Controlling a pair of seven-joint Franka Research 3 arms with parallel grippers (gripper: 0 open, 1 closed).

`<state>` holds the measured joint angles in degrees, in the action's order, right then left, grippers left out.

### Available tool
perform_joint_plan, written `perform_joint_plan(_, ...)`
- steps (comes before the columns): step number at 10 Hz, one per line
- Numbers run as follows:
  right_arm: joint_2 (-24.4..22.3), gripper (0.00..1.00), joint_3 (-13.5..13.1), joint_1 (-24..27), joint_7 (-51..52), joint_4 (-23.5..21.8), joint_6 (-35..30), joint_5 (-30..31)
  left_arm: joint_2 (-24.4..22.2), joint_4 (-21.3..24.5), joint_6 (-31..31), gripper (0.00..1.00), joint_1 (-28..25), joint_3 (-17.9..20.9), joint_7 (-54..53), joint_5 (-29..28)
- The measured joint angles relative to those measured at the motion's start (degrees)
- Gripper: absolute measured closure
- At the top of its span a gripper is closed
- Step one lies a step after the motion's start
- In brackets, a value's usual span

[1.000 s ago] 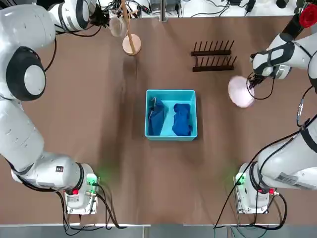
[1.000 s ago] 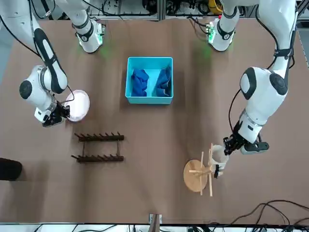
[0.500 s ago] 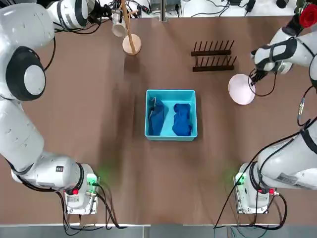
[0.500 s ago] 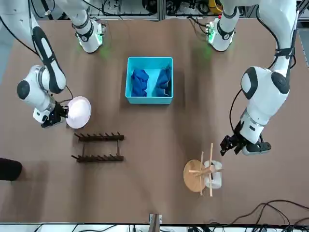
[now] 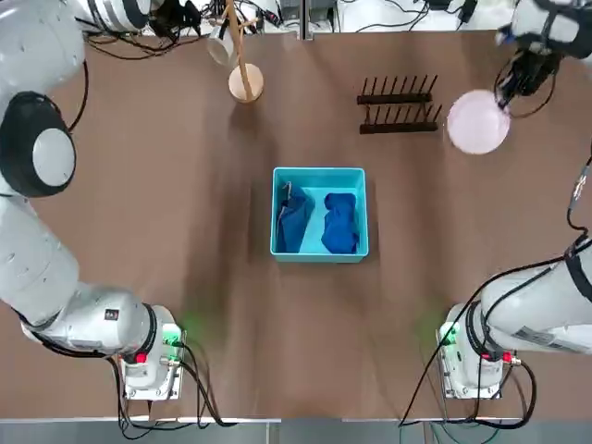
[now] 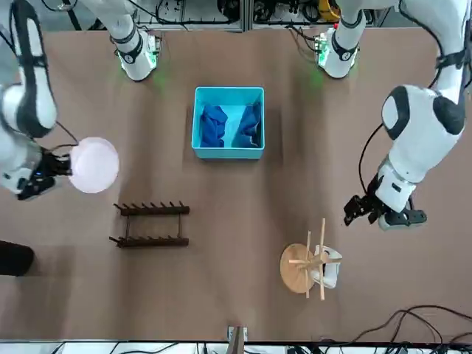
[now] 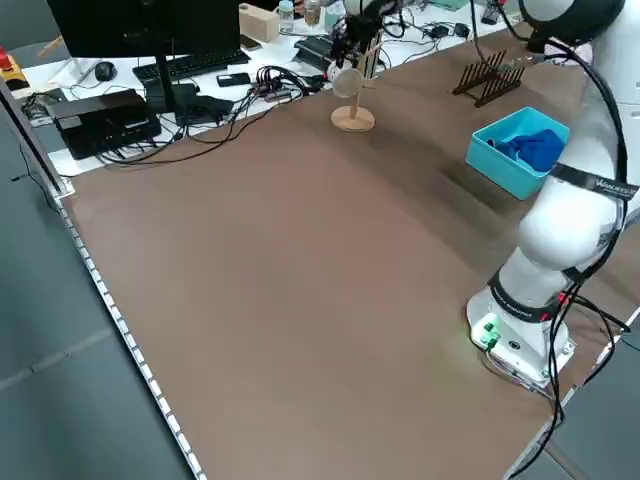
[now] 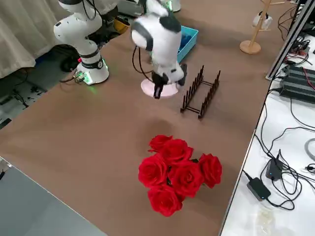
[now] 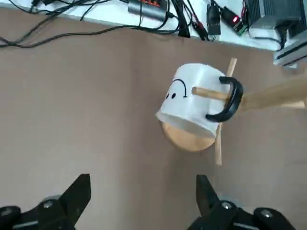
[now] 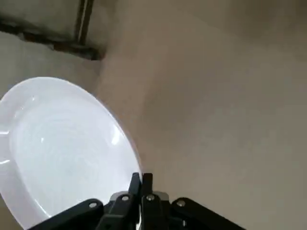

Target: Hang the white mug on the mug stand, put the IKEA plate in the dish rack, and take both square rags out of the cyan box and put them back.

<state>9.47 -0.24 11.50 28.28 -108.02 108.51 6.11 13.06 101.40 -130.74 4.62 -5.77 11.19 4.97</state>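
Around the middle of the table, with clock directions taken from the cyan box (image 5: 319,254) as the overhead camera sees it, the two robot arms are the biggest things. The left one stretches from its base at 8 o'clock to 11 o'clock, the right one from its base between 4 and 5 o'clock to 2 o'clock. Next in size comes the box itself, flat on the table. At 1 o'clock stands the dish rack (image 5: 398,127), dark brown with two rows of pegs. The mug stand (image 5: 246,83) is upright at 11 o'clock on its round pale base. The IKEA plate (image 5: 478,121) is at 2 o'clock, near the rack but apart from it. Two dark-blue rags lie crumpled inside the box, one (image 5: 292,220) toward its 9 o'clock side, the other (image 5: 339,223) toward 3 o'clock. Smaller again, the white mug (image 9: 194,96) hangs by its black handle on a peg of the stand. The left gripper (image 9: 143,177) is at 11 o'clock, clear of the mug, its fingers wide apart and holding nothing. The right gripper (image 10: 142,175) is at 2 o'clock, clamped on the plate's rim.
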Motion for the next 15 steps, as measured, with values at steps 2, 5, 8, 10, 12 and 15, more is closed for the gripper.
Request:
perform_joint_plan(2, -0.3, 0.97, 0.2, -6.2, -11.6, 7.9, -8.7, 7.8, -4.8, -1.3, 9.7, 0.0, 0.1, 0.0, -0.2, -2.6)
perform_joint_plan(5, 0.3, 0.97, 0.5, -18.1, -36.7, 9.7, -13.0, 19.4, -13.4, -1.4, 25.1, 0.0, 0.3, -0.2, -1.5, -3.9)
perform_joint_plan(8, 1.4, 0.97, 0.5, -22.3, -46.2, 9.7, -13.2, 29.0, -17.4, 3.2, 28.1, 0.0, 0.7, -7.3, -1.0, -3.9)
perform_joint_plan(10, 2.5, 0.97, 0.4, -23.5, -49.9, 10.1, -13.0, 33.9, -17.2, 6.5, 28.0, 0.0, 1.0, -14.2, -0.3, -3.9)
perform_joint_plan(12, 6.6, 0.97, 0.4, -25.3, -55.0, 13.5, -12.9, 36.8, -14.8, 8.9, 26.4, 0.0, 1.2, -23.1, 1.3, -3.8)
perform_joint_plan(15, 13.0, 0.97, 0.4, -26.3, -60.0, 18.6, -12.8, 39.2, -7.3, 9.5, 20.3, 0.0, 2.6, -32.1, 7.2, -3.9)
